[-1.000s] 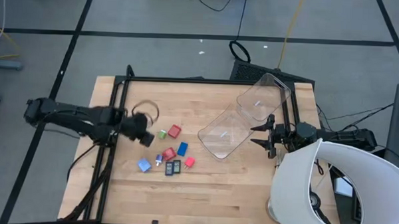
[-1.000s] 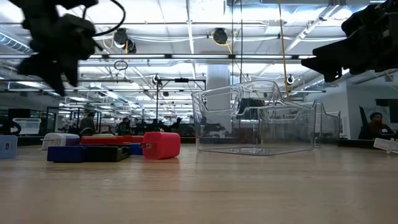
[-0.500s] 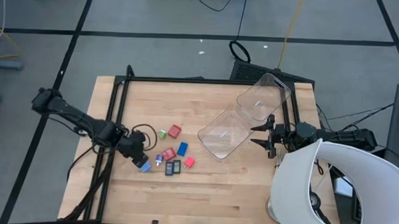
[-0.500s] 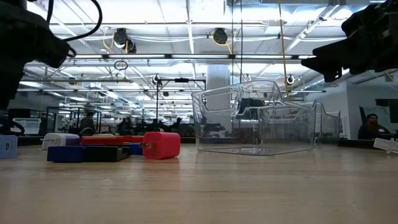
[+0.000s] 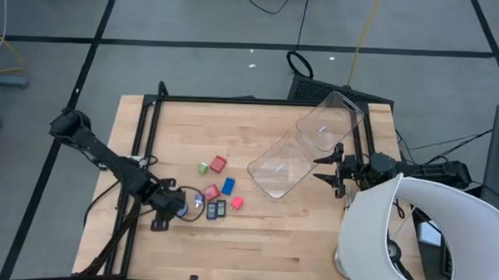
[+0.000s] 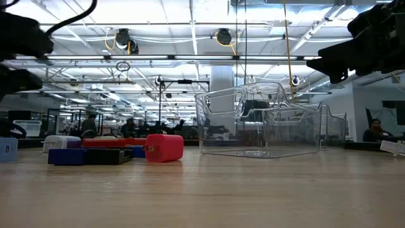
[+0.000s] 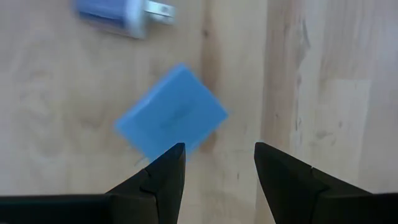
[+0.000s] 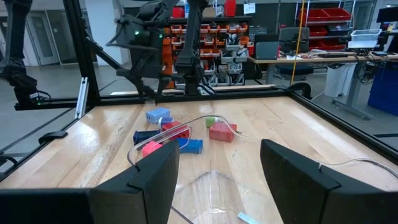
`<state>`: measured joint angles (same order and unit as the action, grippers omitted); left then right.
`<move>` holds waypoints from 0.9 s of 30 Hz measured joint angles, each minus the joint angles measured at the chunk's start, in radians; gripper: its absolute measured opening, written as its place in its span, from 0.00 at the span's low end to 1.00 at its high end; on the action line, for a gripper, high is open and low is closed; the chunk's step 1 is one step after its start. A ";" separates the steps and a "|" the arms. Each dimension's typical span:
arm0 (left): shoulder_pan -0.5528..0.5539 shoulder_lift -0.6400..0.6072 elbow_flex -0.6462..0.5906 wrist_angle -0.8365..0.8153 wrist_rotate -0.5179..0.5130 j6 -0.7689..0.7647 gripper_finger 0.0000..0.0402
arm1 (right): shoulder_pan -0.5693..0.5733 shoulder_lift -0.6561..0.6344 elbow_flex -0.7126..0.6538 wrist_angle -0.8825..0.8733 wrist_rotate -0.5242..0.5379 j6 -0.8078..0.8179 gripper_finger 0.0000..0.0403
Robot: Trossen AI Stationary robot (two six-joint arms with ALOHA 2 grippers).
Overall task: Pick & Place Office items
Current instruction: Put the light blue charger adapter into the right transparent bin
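Looking down, the left hand (image 5: 165,213) hangs over the light-blue block beside the other office items (image 5: 219,187) on the counter (image 5: 313,234); the right hand (image 5: 325,168) waits released by the clear bin (image 5: 303,146). Left wrist view: fingers (image 7: 168,171) parted, empty, above the light-blue block (image 7: 171,113).
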<state>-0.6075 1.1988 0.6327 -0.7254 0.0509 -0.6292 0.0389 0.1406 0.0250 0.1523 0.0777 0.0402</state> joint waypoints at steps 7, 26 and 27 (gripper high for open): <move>-0.026 0.076 0.003 0.070 -0.009 -0.056 0.49 | 0.000 0.000 0.000 0.000 0.000 0.000 0.54; -0.041 0.128 -0.002 0.166 -0.319 0.023 0.49 | 0.000 0.000 0.000 0.000 0.000 0.000 0.54; -0.034 0.128 -0.002 0.167 -0.322 0.005 0.49 | 0.000 0.000 0.000 0.000 0.000 0.000 0.54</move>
<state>-0.6411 1.3266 0.6312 -0.5583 -0.2712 -0.6240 0.0391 0.1402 0.0250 0.1523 0.0778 0.0402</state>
